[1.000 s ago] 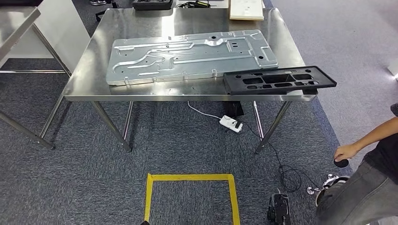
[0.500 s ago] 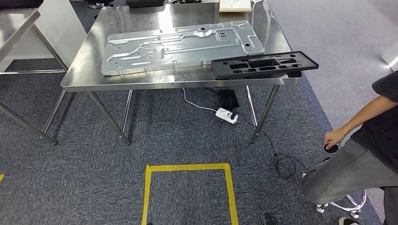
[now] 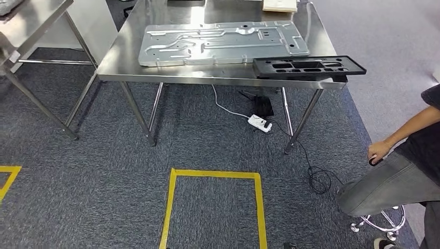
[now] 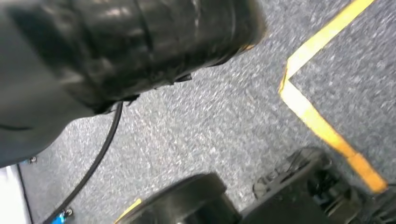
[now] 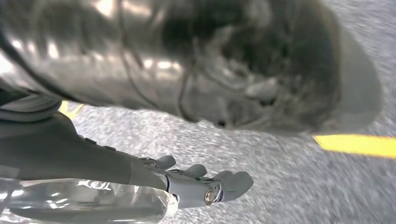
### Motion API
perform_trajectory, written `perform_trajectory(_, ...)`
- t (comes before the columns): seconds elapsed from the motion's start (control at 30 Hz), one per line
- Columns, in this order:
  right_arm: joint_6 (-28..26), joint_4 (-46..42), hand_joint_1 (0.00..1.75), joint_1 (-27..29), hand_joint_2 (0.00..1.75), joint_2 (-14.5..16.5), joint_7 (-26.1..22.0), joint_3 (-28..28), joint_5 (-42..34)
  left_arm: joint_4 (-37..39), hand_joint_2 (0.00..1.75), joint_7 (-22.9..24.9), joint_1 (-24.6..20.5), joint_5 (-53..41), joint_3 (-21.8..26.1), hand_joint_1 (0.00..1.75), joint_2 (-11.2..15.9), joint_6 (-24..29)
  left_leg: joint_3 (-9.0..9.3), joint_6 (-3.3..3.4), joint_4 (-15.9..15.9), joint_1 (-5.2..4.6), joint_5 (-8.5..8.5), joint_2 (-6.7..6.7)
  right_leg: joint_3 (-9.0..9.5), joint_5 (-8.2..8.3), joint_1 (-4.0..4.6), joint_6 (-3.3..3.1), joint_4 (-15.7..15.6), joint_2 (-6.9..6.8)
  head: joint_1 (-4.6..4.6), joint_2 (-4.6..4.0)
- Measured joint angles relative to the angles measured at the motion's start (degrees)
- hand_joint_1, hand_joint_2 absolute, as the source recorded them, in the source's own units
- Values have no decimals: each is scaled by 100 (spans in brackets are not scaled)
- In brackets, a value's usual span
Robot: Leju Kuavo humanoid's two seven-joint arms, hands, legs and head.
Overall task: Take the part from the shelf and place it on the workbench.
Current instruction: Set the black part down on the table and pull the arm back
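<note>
A black moulded part [image 3: 309, 66] with several cut-outs lies on the right front corner of the steel workbench [image 3: 124, 57] and sticks out a little past the edge. A large silver stamped plate [image 3: 223, 42] lies flat on the middle of the workbench. I stand a few steps back from the bench. In the right wrist view my right hand [image 5: 196, 182] hangs over the grey carpet with its fingers stretched out and nothing in them.
A yellow tape square [image 3: 215, 175] marks the carpet in front of me. Under the bench lie a white power strip [image 3: 260, 123] and cables. A person [image 3: 394, 176] sits on a stool at the right. Another steel table [image 3: 31, 15] stands at the left.
The camera has moved: the whole scene has slid up and then to the right, so the workbench looks farther off. The person at the right has shifted their legs.
</note>
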Motion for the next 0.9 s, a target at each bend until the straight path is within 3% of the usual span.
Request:
perform_trajectory(0.07,14,35,0,6,0,5,120,56,137,0,0,20,5,-27,-21,0,-20,-2,-102,25,27,-13,69,-81,-186,-389,2,5,678,47,2,0)
perform_trajectory(0.1,19,46,0,7,0,5,171,90,201,0,0,34,10,-34,-33,0,-28,-3,-149,22,48,-17,97,-133,-149,-428,3,2,779,59,2,0)
perform_trajectory(0.13,24,57,0,6,0,5,220,129,265,0,0,46,16,-39,-46,0,-35,-3,-192,15,76,-18,119,-187,-3,-366,3,-6,660,77,1,0)
perform_trajectory(0.23,27,79,0,-1,0,5,301,229,423,0,0,64,20,-40,-82,0,-47,-1,-326,-21,217,-15,135,-341,721,-39,-8,-58,-410,308,-2,0)
perform_trajectory(0.3,34,95,0,-3,0,5,343,309,566,0,0,73,8,-44,-104,0,-54,3,-424,-76,301,-5,142,-429,888,-24,7,-90,-738,432,-4,0)
perform_trajectory(0.37,66,107,0,-5,0,10,378,415,745,0,0,82,12,-50,-125,0,-57,8,-485,-145,323,13,161,-513,886,-7,16,-138,-768,352,-3,0)
perform_trajectory(0.43,109,112,0,-18,0,12,392,535,927,0,0,93,24,-63,-137,0,-57,13,-580,-207,481,18,55,-433,896,36,-2,-214,-820,244,-18,0)
perform_trajectory(0.53,129,117,0,-27,0,9,392,726,1063,0,0,102,14,-93,-143,0,-57,16,-1041,-315,1443,59,-432,-201,886,59,8,-267,-843,56,-46,0)
perform_trajectory(0.6,129,125,0,-24,0,9,393,834,1073,0,0,105,23,-99,-147,0,-57,16,-1273,-364,1925,95,-557,-162,874,58,17,-267,-839,-81,-46,0)
perform_trajectory(0.63,129,128,0,-26,0,9,393,879,1074,0,0,107,31,-99,-148,0,-57,16,-1236,-376,1862,108,-464,-144,871,59,17,-266,-836,-144,-47,0)
perform_trajectory(0.67,129,131,0,-29,0,9,393,923,1074,0,0,108,36,-100,-150,0,-57,16,-1080,-379,1570,119,-284,-105,874,59,17,-264,-836,-206,-48,0)
perform_trajectory(0.7,129,131,0,-34,0,9,393,962,1075,0,0,109,35,-101,-151,0,-57,16,-855,-373,1150,123,-91,-13,882,58,19,-255,-835,-263,-48,0)
perform_trajectory(0.77,129,131,0,-45,0,9,393,1029,1076,0,0,109,17,-103,-152,0,-57,16,-507,-326,458,87,129,196,892,53,41,-207,-830,-361,-41,0)
perform_trajectory(0.83,129,131,0,-55,0,10,393,1077,1079,0,0,109,12,-103,-155,0,-58,16,-467,-262,289,40,143,235,897,58,55,-138,-832,-439,-25,0)
perform_trajectory(0.9,129,131,0,-64,0,10,393,1123,1085,0,0,110,31,-102,-159,0,-60,16,-471,-188,255,42,190,120,897,30,39,-68,-810,-461,-19,0)
